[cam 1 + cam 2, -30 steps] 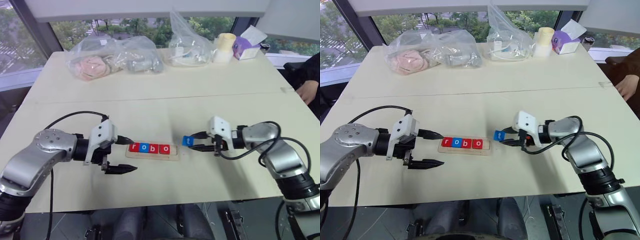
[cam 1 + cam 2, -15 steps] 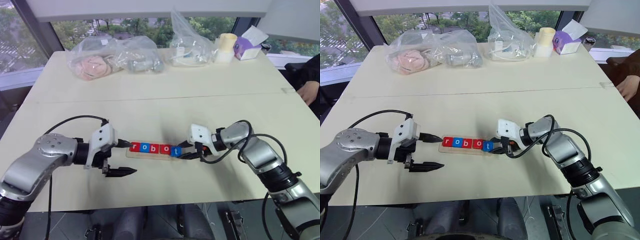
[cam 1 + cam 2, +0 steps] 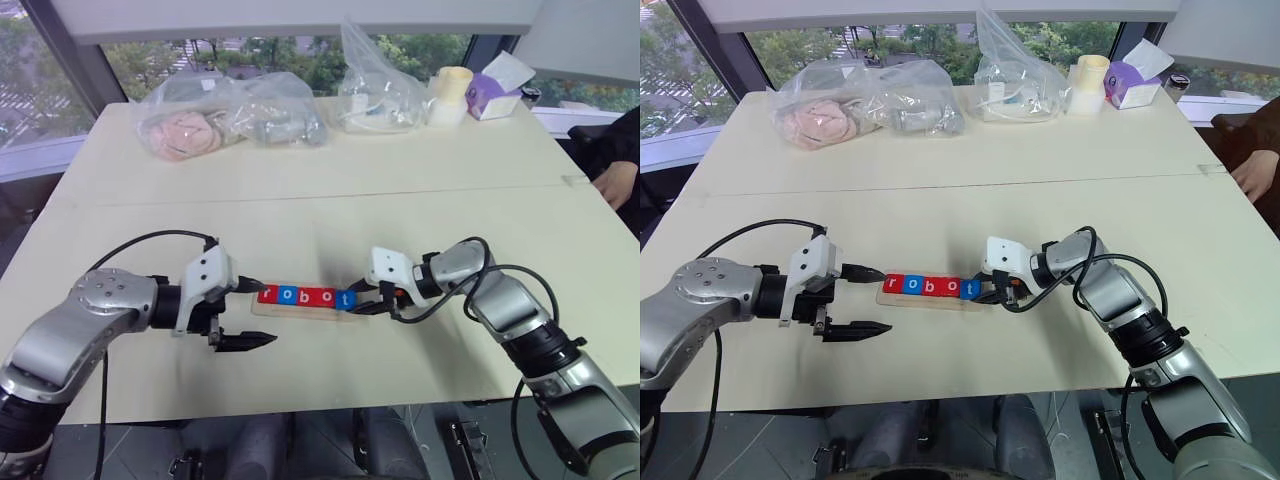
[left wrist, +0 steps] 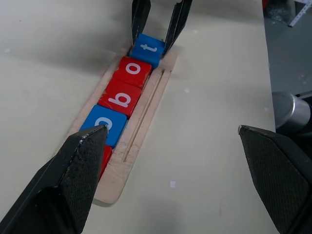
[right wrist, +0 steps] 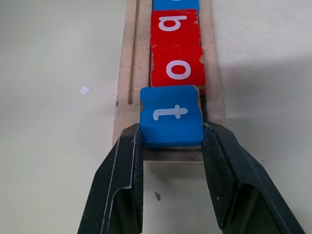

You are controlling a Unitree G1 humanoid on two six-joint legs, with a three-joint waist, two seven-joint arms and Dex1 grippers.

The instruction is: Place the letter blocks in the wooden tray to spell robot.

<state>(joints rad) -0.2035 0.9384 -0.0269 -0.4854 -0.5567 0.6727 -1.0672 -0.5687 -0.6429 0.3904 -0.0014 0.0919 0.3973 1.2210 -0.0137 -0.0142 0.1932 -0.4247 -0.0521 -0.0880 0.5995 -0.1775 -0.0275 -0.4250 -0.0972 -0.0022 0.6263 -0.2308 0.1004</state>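
The wooden tray (image 3: 300, 309) lies mid-table, its letter blocks (image 4: 127, 83) reading r-o-b-o. My right gripper (image 5: 171, 136), reaching in low from the right, is clamped on the blue t block (image 5: 171, 116) over the last slot — I'd square it, settle it flat, then release. My left gripper (image 3: 246, 312) hovers spread wide and empty at the tray's other end.

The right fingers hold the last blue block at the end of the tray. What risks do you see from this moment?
1. The blue t block, gripped by the right gripper, looks tilted and overlaps the neighbouring red o block, so it may not settle flat when released.
2. Pushing it down could shift the wooden tray, which lies loose on the table.
3. The fingers straddle the tray's end, so pulling back might drag the block out.
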